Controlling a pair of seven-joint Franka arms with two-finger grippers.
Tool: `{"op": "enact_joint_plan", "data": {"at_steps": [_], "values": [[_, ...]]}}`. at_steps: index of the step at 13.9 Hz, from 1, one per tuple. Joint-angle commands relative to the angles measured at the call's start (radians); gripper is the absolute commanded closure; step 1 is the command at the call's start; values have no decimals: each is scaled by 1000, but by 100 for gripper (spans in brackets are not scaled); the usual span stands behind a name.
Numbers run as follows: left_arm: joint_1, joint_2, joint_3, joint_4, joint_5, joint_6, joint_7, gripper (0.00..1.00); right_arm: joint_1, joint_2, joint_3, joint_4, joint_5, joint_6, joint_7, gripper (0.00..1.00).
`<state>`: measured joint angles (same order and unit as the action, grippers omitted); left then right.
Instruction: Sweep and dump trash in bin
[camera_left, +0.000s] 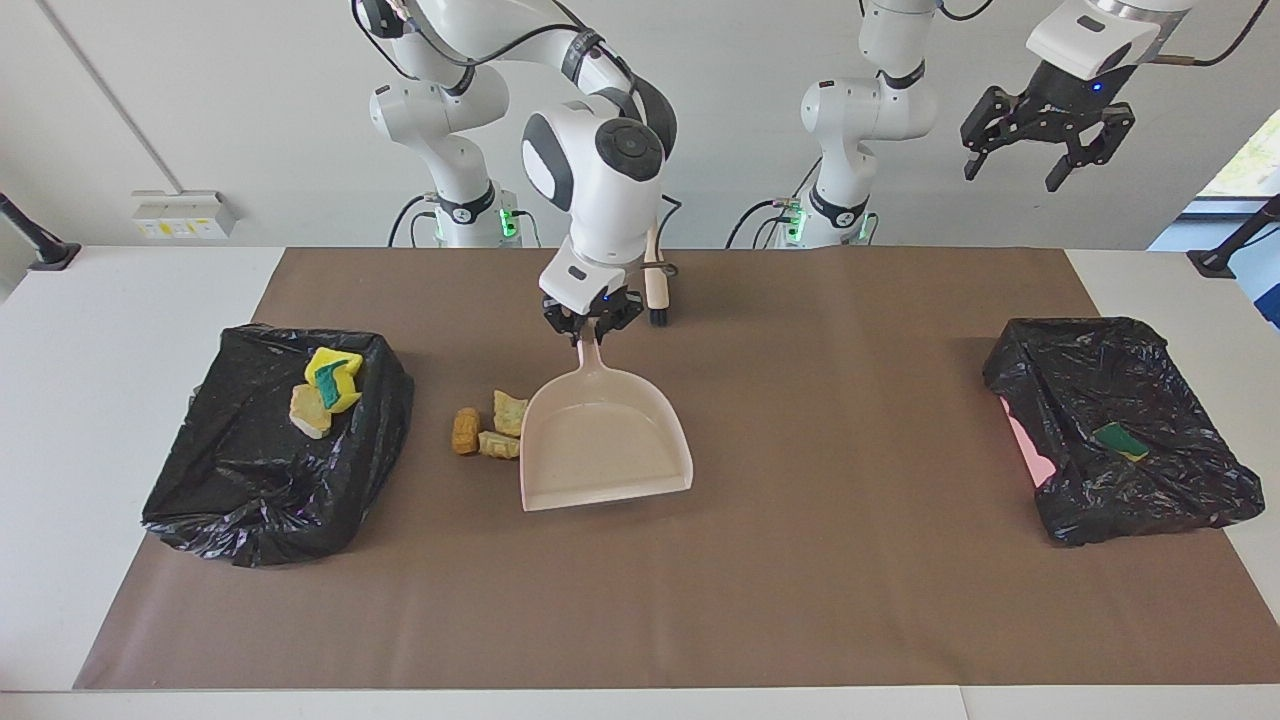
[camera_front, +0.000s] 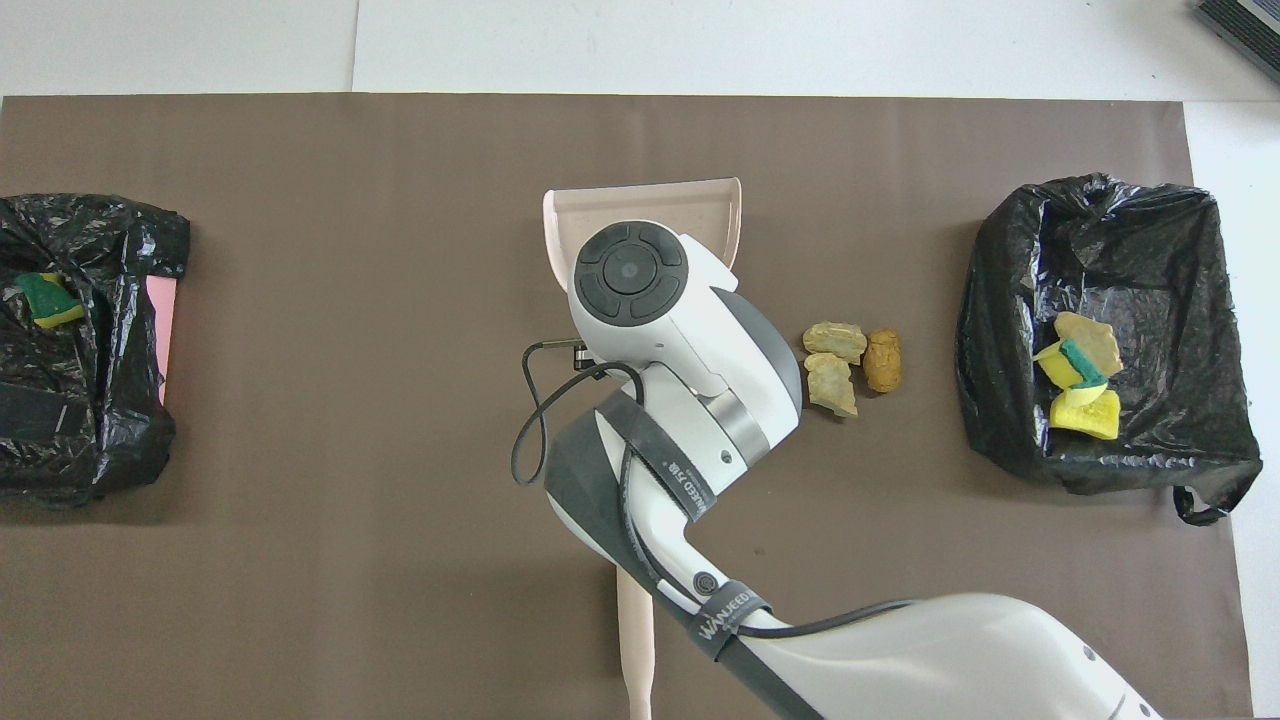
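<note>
We see the right gripper (camera_left: 592, 328) closed tightly on the handle of the pink dustpan (camera_left: 606, 445), whose pan is still in the air above the brown mat (camera_left: 800, 560), while the left gripper (camera_left: 1048, 148) waits high in the air with open fingers and holds nothing. Three pieces of trash (camera_left: 488, 430) lie on the mat just beside the pan's side wall, between it and the bin (camera_left: 260, 470) at the right arm's end, not at its open mouth. We think the wall can push them away, or the thin handle can turn in the fingers.
</note>
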<state>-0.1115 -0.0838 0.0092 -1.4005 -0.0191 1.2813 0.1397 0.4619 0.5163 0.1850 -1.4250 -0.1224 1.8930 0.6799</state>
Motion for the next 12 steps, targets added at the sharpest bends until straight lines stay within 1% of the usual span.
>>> {"op": "enact_joint_plan", "data": {"at_steps": [1, 4, 5, 6, 8, 9, 10, 11, 12], "values": [[7, -24, -5, -28, 10, 3, -8, 0, -3, 73, -1, 72, 29, 43, 17, 100], [7, -25, -6, -28, 10, 3, -8, 0, -5, 88, -1, 46, 56, 115, 20, 100], [7, -25, -5, -26, 10, 3, -8, 0, -3, 88, -1, 22, 67, 176, 20, 100], [7, -25, -5, -28, 10, 3, -9, 0, -8, 88, 1, -26, 69, 222, 20, 100], [7, -25, -5, -28, 10, 3, -8, 0, -16, 87, 1, -40, 67, 225, 18, 99], [7, -25, -6, -28, 10, 3, -9, 0, -17, 87, 1, -40, 67, 225, 17, 90], [7, -25, -5, -28, 10, 3, -8, 0, -19, 85, 1, -45, 67, 219, 10, 63], [7, -25, -5, -28, 10, 3, -8, 0, -17, 79, -1, -46, 58, 204, 6, 22], [7, -24, -5, -28, 10, 3, -8, 0, -13, 70, -1, -51, 47, 187, 1, 0]]}}
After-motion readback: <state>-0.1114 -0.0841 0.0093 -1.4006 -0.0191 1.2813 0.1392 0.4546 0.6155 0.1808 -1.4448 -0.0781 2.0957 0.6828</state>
